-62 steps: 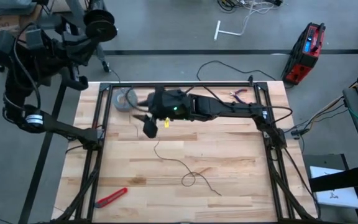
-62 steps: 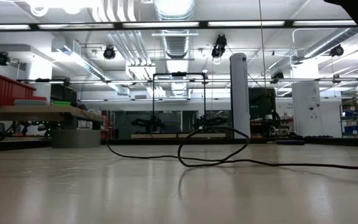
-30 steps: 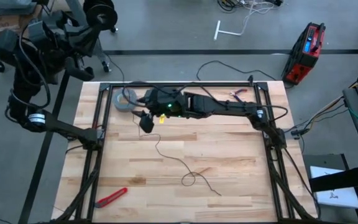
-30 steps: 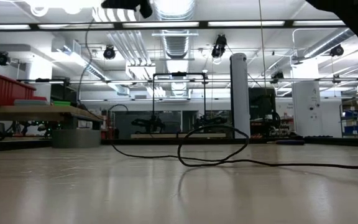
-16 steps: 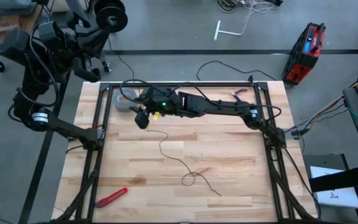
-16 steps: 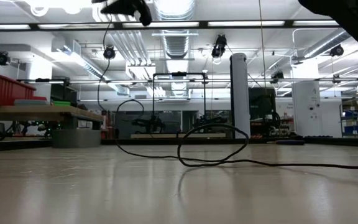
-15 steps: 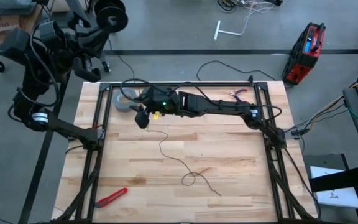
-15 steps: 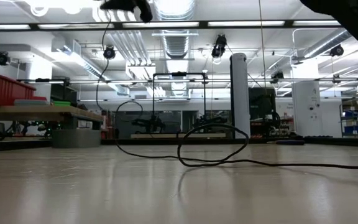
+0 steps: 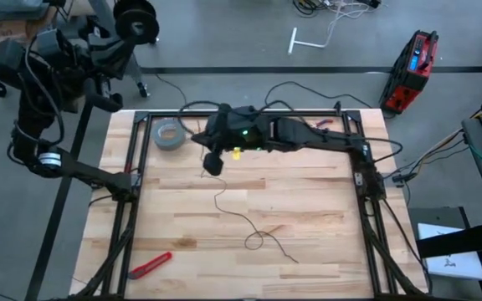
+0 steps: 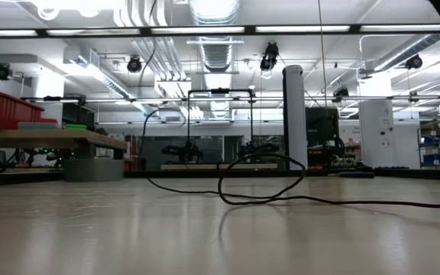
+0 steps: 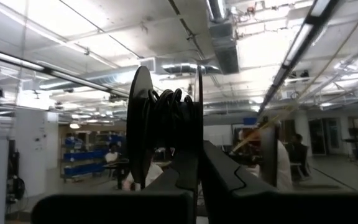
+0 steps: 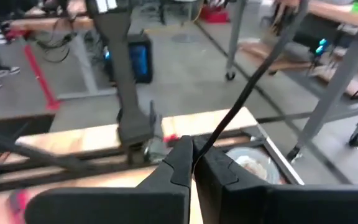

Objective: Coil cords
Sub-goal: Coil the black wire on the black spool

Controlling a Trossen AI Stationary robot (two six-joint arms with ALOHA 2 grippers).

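Right gripper [image 9: 214,164] pinches the cord [image 9: 239,219], its slack trailing below across the table [image 9: 308,209]; left gripper [image 11: 197,180] clamps the reel [image 11: 163,124], raised off-table. Next, winding slack onto it.

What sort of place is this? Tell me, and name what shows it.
Probably a robotics lab or workshop: exposed ceiling ducts, a red bin on a workbench, and a red machine on the concrete floor.
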